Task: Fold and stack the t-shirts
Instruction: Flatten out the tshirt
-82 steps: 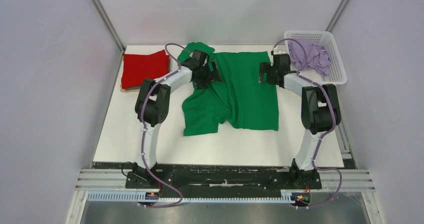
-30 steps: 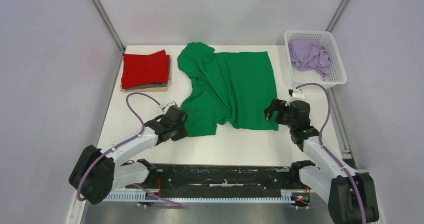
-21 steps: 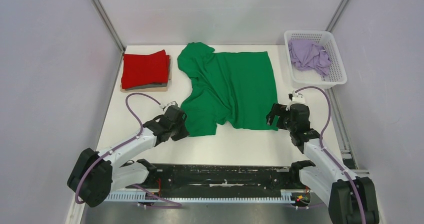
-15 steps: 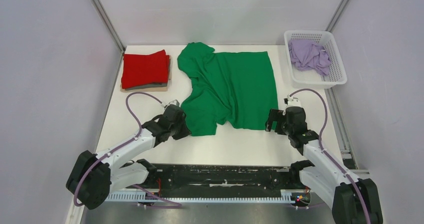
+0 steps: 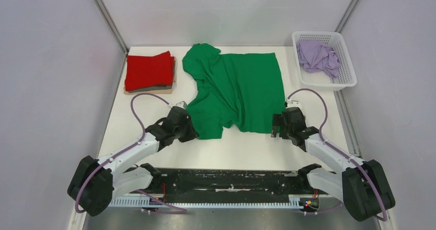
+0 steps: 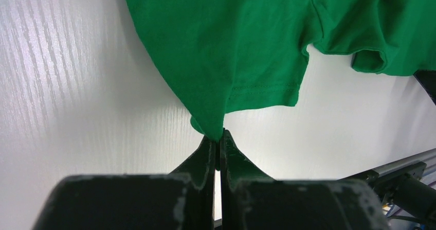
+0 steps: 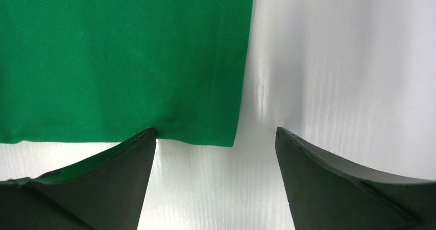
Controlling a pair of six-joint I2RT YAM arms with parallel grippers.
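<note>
A bright green t-shirt point(image 5: 236, 93) lies spread and rumpled across the middle of the white table, its left side bunched. My left gripper point(image 5: 191, 133) is shut on its near left corner; in the left wrist view the fabric point(image 6: 231, 39) rises pinched from the closed fingertips of my left gripper point(image 6: 220, 135). My right gripper point(image 5: 277, 129) stands open at the near right corner. There the green hem point(image 7: 118, 60) lies at the tips of my right gripper point(image 7: 215, 132), its left finger point(image 7: 118, 173) touching the hem edge. A folded red t-shirt point(image 5: 149, 71) rests back left. A pale lilac t-shirt point(image 5: 318, 56) is crumpled in the basket.
The white lattice basket point(image 5: 349, 70) stands at the back right corner. Under the red t-shirt lies a grey and tan folded layer point(image 5: 149, 89). Grey walls close both sides. A black rail point(image 5: 226, 178) runs along the table's near edge.
Both arms have come from the shirt's far edge to its near hem. Over the last second my right gripper slid left to the near right corner; the left stayed pinched on its corner.
</note>
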